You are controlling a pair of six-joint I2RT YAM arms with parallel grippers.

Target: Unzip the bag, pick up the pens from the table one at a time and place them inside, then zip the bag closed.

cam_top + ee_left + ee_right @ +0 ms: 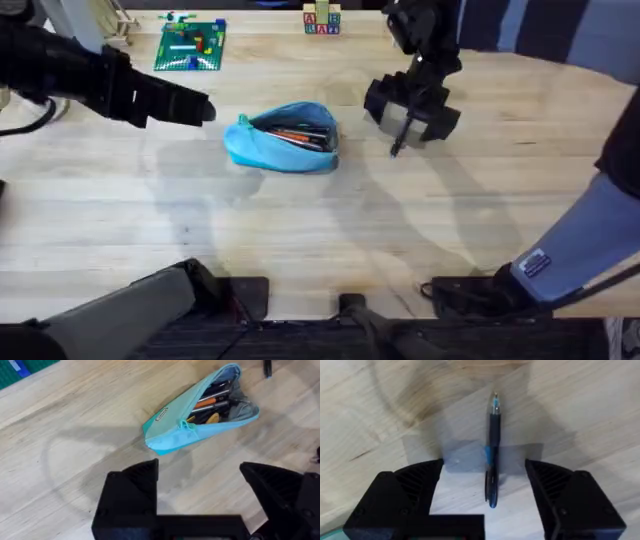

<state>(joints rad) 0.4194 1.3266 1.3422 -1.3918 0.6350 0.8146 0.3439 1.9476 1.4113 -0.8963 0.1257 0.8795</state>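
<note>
Your dark pen (492,455) lies flat on the table (300,230), directly between the spread fingers of your right gripper (485,495); neither finger touches it, and its tip points away from the wrist. From overhead, that gripper (408,125) hovers over the pen (397,146), whose end pokes out from under it.

Just beside that gripper, toward the table's middle, sits the light blue bag (283,137), unzipped and gaping, with orange and dark pens (215,402) already inside. Its zip pull (186,425) hangs at the end nearest your left gripper (200,485).

Your left gripper (190,105) hangs wide open, near the bag's end but clear of it. Beyond it lies a green baseplate (190,45).
</note>
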